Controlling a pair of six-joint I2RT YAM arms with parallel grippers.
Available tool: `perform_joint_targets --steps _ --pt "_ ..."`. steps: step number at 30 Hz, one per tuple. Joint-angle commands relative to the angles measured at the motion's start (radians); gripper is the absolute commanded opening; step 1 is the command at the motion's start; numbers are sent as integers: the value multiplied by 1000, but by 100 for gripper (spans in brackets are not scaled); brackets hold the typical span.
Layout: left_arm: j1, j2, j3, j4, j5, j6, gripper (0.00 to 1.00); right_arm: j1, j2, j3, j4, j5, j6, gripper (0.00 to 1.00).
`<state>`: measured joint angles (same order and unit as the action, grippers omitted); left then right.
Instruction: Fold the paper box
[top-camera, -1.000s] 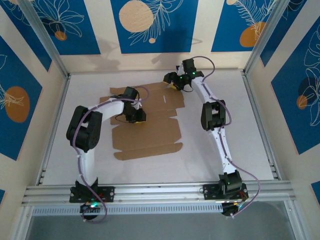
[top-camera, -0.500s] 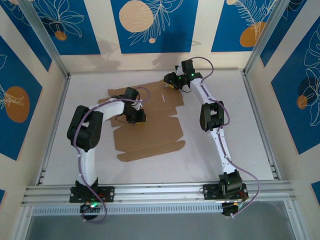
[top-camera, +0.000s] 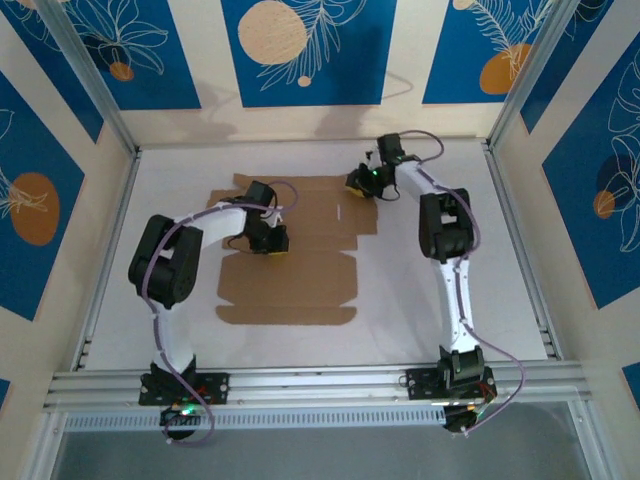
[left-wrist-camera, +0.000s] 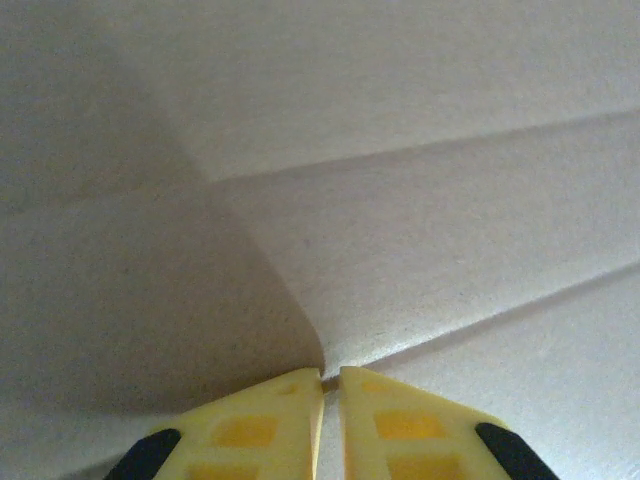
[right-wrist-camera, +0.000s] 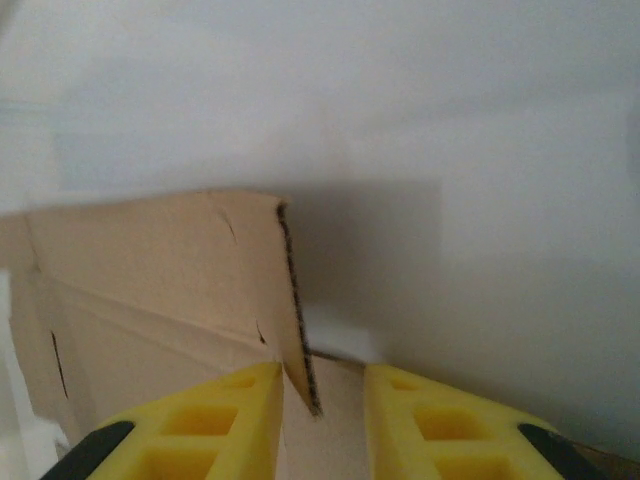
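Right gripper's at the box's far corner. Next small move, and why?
Probably close the right gripper on the raised flap of the paper box. The flap's edge stands between its fingers with a gap on each side, so it isn't clamped yet. The left gripper, tips nearly together, rests on the flat panel, which should steady the box for a lift.

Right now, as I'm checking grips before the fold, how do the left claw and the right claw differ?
The left claw has its jaws almost touching; the right claw has them apart. The left claw sits on a flat panel of the paper box, with nothing visible between its jaws. The right claw straddles a raised flap edge at the box's far right corner. Both have yellow fingers and are at the cardboard.
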<state>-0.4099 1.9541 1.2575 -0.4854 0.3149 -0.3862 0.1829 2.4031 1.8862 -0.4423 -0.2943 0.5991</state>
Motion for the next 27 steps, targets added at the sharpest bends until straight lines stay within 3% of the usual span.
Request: perform_joint_targets --steps 1,9,14,19,27 --pt "0 -32 -59 -3 7 -34 14 -24 -167 -242 111 25 25 29" --pt "0 -43 -63 -18 -5 -33 14 -84 -292 -341 144 -116 -21 45" --pt "2 -41 -49 -28 -7 -24 14 -98 -198 -183 60 -221 -68 47" --pt "5 -40 -41 -30 -2 -25 14 -97 -92 13 -102 -185 -130 47" --pt "8 -40 -38 -25 6 -26 14 -116 -39 68 -177 -146 -197 47"
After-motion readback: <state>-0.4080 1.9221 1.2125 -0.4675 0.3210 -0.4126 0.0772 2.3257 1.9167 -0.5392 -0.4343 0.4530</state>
